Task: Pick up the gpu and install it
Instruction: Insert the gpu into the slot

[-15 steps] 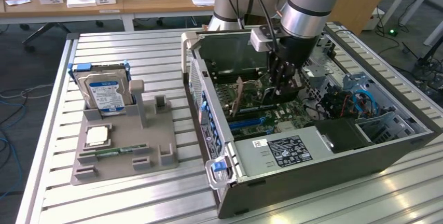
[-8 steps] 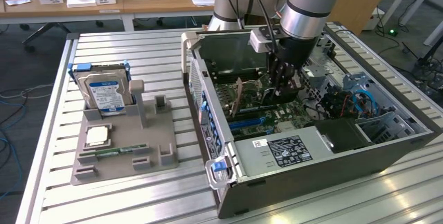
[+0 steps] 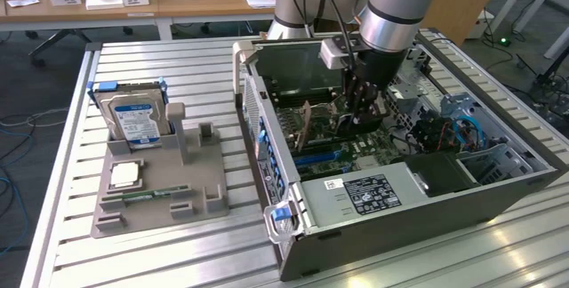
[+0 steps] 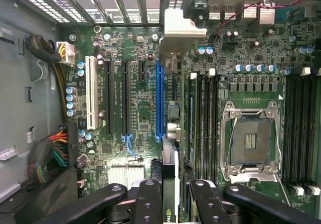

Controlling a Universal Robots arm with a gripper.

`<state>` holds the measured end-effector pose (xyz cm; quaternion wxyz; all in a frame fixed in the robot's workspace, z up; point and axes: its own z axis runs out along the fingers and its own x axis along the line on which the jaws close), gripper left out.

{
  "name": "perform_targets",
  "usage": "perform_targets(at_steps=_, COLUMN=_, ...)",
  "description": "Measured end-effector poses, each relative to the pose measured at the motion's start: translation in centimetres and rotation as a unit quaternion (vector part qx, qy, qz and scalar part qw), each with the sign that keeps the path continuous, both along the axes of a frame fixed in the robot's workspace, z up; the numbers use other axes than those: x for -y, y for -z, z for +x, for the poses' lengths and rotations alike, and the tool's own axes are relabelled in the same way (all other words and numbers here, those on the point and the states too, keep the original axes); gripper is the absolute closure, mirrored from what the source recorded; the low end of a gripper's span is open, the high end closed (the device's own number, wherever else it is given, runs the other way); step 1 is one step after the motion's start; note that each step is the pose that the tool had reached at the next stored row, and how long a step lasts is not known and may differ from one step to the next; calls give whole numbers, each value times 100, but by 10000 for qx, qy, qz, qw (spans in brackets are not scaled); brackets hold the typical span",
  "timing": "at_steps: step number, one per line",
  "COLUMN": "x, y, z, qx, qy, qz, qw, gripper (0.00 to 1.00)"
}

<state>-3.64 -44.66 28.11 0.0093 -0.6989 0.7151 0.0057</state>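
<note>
A robotics lab in an office room: a Universal Robots arm (image 3: 391, 8) reaches into an open desktop computer case (image 3: 400, 215) beside a grey parts fixture (image 3: 156, 218) on a slatted aluminium workbench (image 3: 178, 61), with wooden desks (image 3: 178, 7) and a wheeled chair base (image 3: 55, 43) behind, loose cables (image 3: 13, 125) on the floor

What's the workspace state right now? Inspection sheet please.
Surface: slatted metal table carrying a gray fixture tray and an open PC case.
Job's things: gpu held edge-on over the motherboard, beside the blue slot, which is empty.
Clutter: hard drive upright in the tray; processor and memory stick lying flat.
Grippers: gripper, jaws shut on the gpu.
Cables: coloured wire bundle inside the case.
Surroundings: wooden desks behind; floor cables at the exterior view's left.
</note>
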Motion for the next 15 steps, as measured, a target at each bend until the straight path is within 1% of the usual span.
perform_targets(at_steps=15, x=0, y=41, z=-4, qx=0, qy=-1, qz=0, qw=10000, gripper=74)
